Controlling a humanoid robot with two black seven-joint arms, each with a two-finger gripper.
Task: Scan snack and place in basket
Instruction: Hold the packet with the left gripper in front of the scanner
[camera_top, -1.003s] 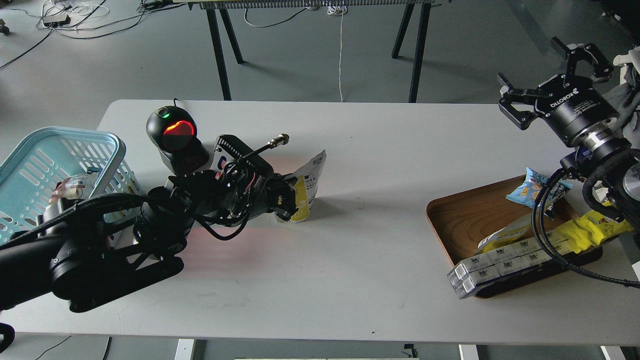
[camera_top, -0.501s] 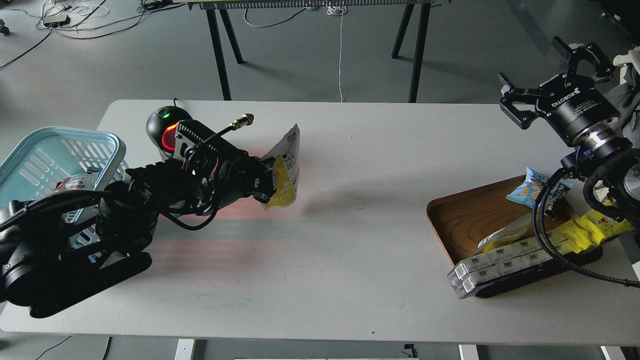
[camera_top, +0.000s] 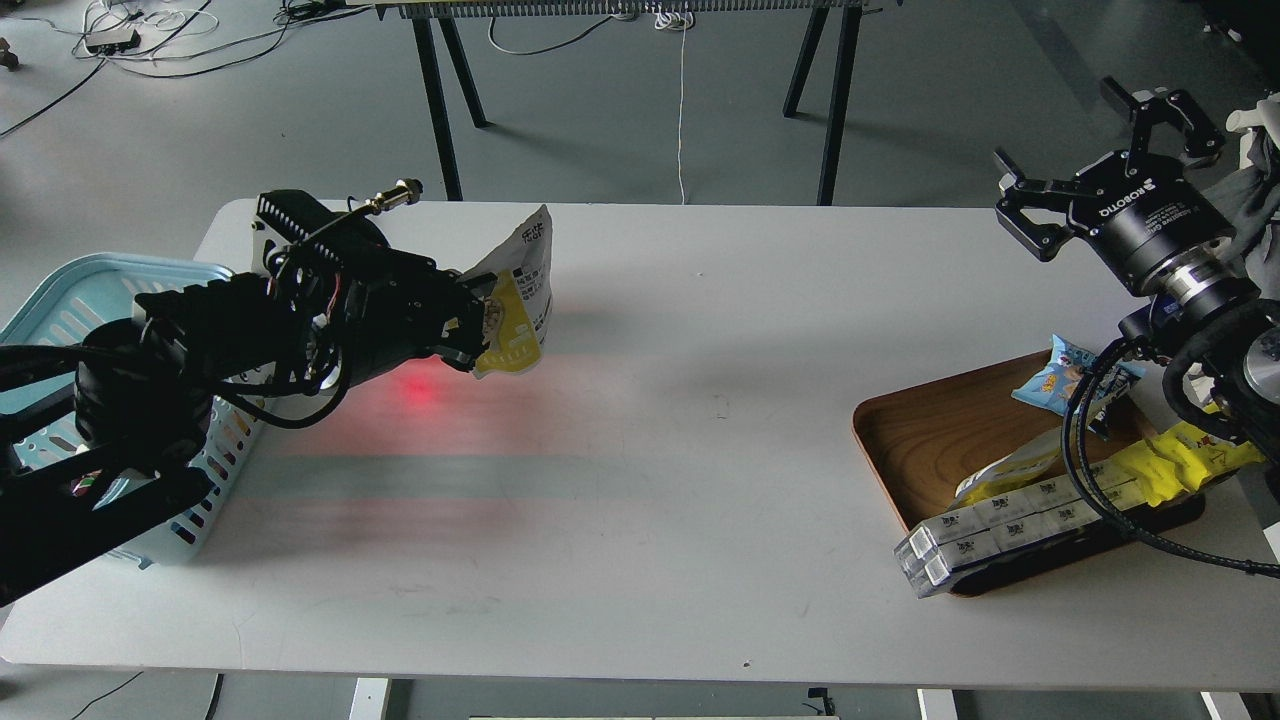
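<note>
My left gripper (camera_top: 478, 322) is shut on the snack (camera_top: 520, 300), a pouch with a yellow lower half and a white printed top, held above the table's left part. The light blue basket (camera_top: 70, 285) stands at the table's left edge, mostly behind my left arm, left of the pouch. A red spot of light (camera_top: 420, 392) lies on the table below the gripper. The scanner is hidden behind my left arm. My right gripper (camera_top: 1105, 135) is open and empty, raised above the table's far right corner.
A wooden tray (camera_top: 930, 440) at the right holds a small blue packet (camera_top: 1065, 375), a bright yellow wrapper (camera_top: 1175, 460), a pale yellow pouch (camera_top: 1010, 470) and clear boxes (camera_top: 1000, 535). Black table legs (camera_top: 440, 100) stand beyond the far edge.
My left arm has lifted the pouch and carried it left and away from me, toward the basket, now covering the scanner. The right arm has not moved.
</note>
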